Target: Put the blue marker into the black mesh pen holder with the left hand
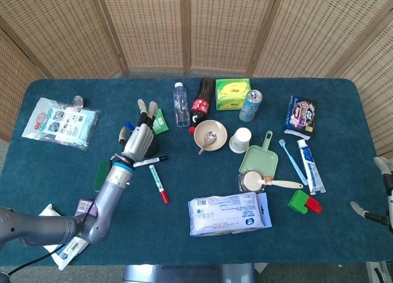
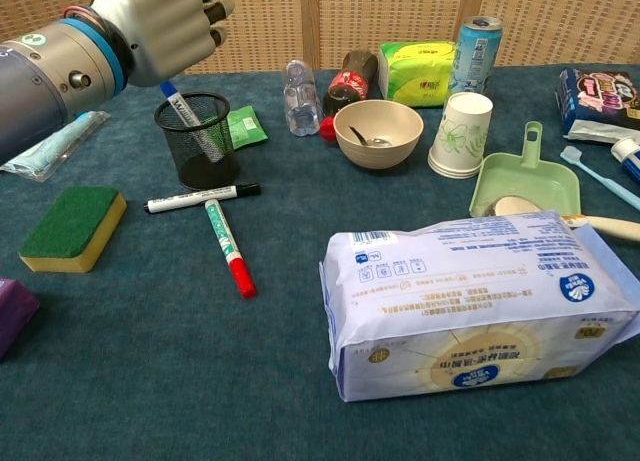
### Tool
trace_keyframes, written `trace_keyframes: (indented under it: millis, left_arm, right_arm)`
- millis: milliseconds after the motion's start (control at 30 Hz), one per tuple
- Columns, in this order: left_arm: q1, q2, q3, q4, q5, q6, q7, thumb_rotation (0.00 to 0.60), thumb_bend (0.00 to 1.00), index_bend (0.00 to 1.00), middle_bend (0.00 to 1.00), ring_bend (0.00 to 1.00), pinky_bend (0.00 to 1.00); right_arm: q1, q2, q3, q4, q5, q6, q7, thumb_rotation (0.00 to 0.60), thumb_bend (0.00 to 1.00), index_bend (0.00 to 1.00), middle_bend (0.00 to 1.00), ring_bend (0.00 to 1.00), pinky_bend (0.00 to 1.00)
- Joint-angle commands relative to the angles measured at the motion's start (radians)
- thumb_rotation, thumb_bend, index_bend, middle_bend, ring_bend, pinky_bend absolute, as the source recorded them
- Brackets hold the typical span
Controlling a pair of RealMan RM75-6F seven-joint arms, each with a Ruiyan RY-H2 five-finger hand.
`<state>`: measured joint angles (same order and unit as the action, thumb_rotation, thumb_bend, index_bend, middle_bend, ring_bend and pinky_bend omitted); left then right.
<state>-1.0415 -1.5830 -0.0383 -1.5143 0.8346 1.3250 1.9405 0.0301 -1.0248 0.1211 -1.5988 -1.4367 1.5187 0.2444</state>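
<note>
Below left hand [image 2: 160, 26], blue marker [image 2: 192, 123], tilted

From the head view, my left robot hand [image 1: 138, 140] covers most of the black mesh pen holder [image 1: 150, 149]. My right robot hand [image 1: 385, 197] is cut off at 3 o'clock.

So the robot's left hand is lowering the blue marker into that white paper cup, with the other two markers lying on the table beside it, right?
Not the paper cup. In the chest view the blue marker is going into the black mesh holder, under the left hand. The other two markers do lie on the table beside it.
</note>
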Motion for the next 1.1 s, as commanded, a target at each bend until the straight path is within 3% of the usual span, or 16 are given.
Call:
trace_keyframes:
  millis: [33, 200, 233, 267, 433, 567, 767, 1100]
  left_arm:
    - [0.003, -0.007, 0.0, -0.007, 0.003, 0.018, -0.01, 0.6, 0.39, 0.0, 0.0, 0.0, 0.18]
    - [0.019, 0.014, -0.036, -0.07, 0.0, 0.05, -0.087, 0.6, 0.39, 0.0, 0.0, 0.0, 0.18]
    - [0.042, 0.041, -0.08, -0.123, -0.003, 0.065, -0.194, 0.6, 0.39, 0.0, 0.0, 0.0, 0.18]
    - [0.054, 0.07, -0.091, -0.155, 0.008, 0.062, -0.252, 0.6, 0.39, 0.0, 0.0, 0.0, 0.18]
    - [0.111, 0.206, -0.112, -0.242, 0.092, 0.045, -0.501, 0.6, 0.39, 0.0, 0.0, 0.0, 0.17]
    - [0.202, 0.364, -0.125, -0.311, 0.138, 0.067, -0.734, 0.6, 0.39, 0.0, 0.0, 0.0, 0.16]
    - [0.363, 0.549, -0.062, -0.36, 0.286, 0.1, -1.064, 0.6, 0.24, 0.0, 0.0, 0.0, 0.12]
    - [0.619, 0.603, 0.047, -0.31, 0.476, 0.211, -1.577, 0.6, 0.2, 0.0, 0.0, 0.0, 0.09]
  right_arm:
    - [-0.001, 0.001, 0.0, 0.001, -0.001, 0.002, 0.001, 0.6, 0.0, 0.0, 0.0, 0.0, 0.0]
    - [-0.002, 0.002, -0.002, 0.003, -0.005, 0.001, 0.001, 0.6, 0.0, 0.0, 0.0, 0.0, 0.0]
    - [-0.001, 0.001, -0.003, 0.005, -0.006, 0.0, -0.001, 0.6, 0.0, 0.0, 0.0, 0.0, 0.0]
    - [-0.001, 0.0, -0.003, 0.006, -0.006, 0.0, -0.002, 0.6, 0.0, 0.0, 0.0, 0.0, 0.0]
    - [-0.002, 0.0, -0.004, 0.005, -0.007, 0.0, -0.004, 0.6, 0.0, 0.0, 0.0, 0.0, 0.0]
    - [-0.002, -0.003, -0.007, -0.001, -0.016, 0.004, -0.02, 0.6, 0.0, 0.0, 0.0, 0.0, 0.0]
    - [0.003, -0.012, -0.016, -0.013, -0.033, 0.002, -0.062, 0.6, 0.0, 0.0, 0.0, 0.0, 0.0]
    - [0.013, -0.037, -0.026, -0.021, -0.049, -0.002, -0.166, 0.6, 0.0, 0.0, 0.0, 0.0, 0.0]
